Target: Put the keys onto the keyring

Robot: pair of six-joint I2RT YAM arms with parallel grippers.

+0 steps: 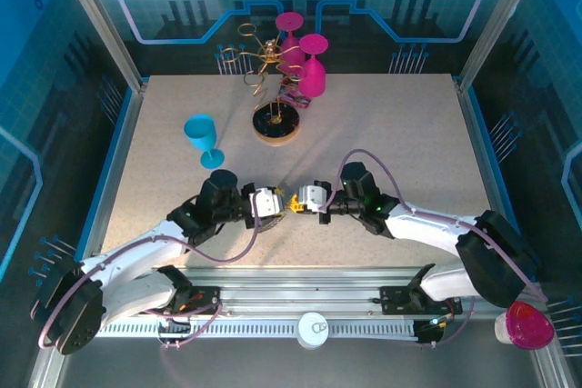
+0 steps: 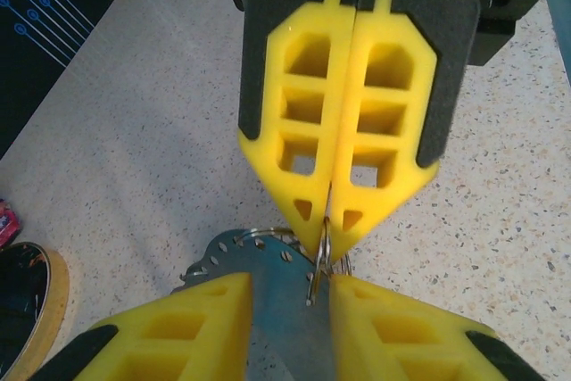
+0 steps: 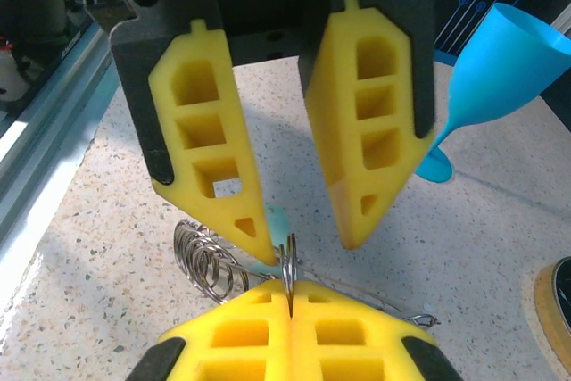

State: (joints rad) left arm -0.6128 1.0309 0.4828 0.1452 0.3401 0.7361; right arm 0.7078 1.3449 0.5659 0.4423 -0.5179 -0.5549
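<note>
Two grippers meet tip to tip well above the speckled beige table [image 1: 409,134], toward its 6 o'clock edge. The right gripper [image 3: 290,296] has its yellow foam fingers pressed fully together on the keyring [image 3: 288,265], a thin silver wire ring seen edge-on. In the right wrist view a coil of silver loops [image 3: 205,260] lies at the ring's 9 o'clock. The left gripper [image 3: 305,240] stands narrowly parted, one finger either side of that ring, clamping nothing I can make out. A small pale teal key piece [image 3: 277,219] lies just beyond the ring, at a left fingertip. From the grippers, a blue plastic goblet [image 1: 202,134] stands at 10 o'clock, and the round wooden base of a gold wire rack [image 1: 275,124] at 12 o'clock.
</note>
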